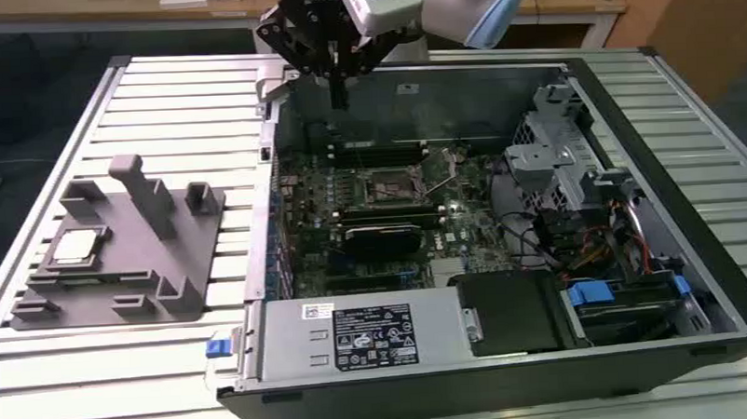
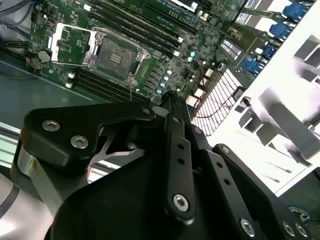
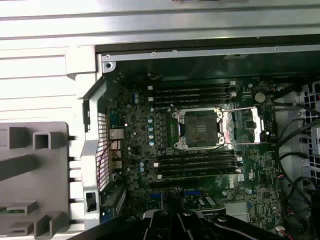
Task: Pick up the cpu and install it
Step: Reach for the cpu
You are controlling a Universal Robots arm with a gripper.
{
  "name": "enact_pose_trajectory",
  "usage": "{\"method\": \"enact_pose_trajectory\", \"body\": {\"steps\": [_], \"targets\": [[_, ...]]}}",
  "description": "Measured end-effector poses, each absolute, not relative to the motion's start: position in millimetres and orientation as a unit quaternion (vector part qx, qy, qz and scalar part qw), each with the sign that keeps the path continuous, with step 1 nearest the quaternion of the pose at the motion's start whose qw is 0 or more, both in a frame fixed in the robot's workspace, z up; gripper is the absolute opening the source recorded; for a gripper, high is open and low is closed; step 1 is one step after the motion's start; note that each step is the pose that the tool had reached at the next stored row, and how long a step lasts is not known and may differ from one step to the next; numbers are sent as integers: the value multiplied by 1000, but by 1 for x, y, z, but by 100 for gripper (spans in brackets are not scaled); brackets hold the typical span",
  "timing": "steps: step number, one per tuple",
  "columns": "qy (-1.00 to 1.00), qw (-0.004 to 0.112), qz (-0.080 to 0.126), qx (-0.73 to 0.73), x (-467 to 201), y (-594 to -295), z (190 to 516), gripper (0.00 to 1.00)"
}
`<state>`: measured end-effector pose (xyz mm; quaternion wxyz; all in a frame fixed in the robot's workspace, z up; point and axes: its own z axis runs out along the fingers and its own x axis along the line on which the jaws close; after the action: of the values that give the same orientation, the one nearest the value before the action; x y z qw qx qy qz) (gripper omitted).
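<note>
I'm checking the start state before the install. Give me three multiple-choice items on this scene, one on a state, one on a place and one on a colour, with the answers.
1. How does the socket stand?
A. shut over a chip
B. under a cooler
C. empty, its frame swung open

2. Where does the cpu lie?
A. in the socket
B. on the fixture tray beside the computer case
C. on the floor

3. What colour is the fixture tray?
A. grey
B. blue
C. red

Answers:
1 C: the first wrist view shows bare contacts, with the frame flipped aside.
2 B: the cpu rests on the fixture tray, outside the computer case on the exterior view's left.
3 A: the fixture tray is plain grey all over.
</note>
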<state>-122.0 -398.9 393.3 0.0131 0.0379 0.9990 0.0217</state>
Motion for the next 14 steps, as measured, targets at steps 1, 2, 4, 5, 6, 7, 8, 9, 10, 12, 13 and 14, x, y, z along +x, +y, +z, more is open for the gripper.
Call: {"method": "enact_pose_trajectory", "body": {"steps": [1, 2, 4, 5, 6, 7, 8, 9, 10, 12, 13, 14], "targets": [[999, 13, 22, 38, -122, -399, 393, 11], [999, 13, 22, 38, -122, -399, 393, 11], [999, 13, 22, 38, -122, -399, 393, 11], [999, 13, 22, 38, -122, -399, 393, 11], [999, 13, 22, 38, -122, -399, 393, 11], [999, 13, 22, 38, -123, -399, 393, 11], [999, 13, 22, 38, -123, -399, 393, 11], [999, 13, 22, 38, -124, -399, 393, 11], [999, 13, 22, 38, -124, -399, 393, 11], [999, 13, 22, 38, -126, -399, 393, 11], [999, 13, 22, 38, -126, -399, 393, 11], [999, 13, 22, 38, -127, -399, 393, 11]]}}
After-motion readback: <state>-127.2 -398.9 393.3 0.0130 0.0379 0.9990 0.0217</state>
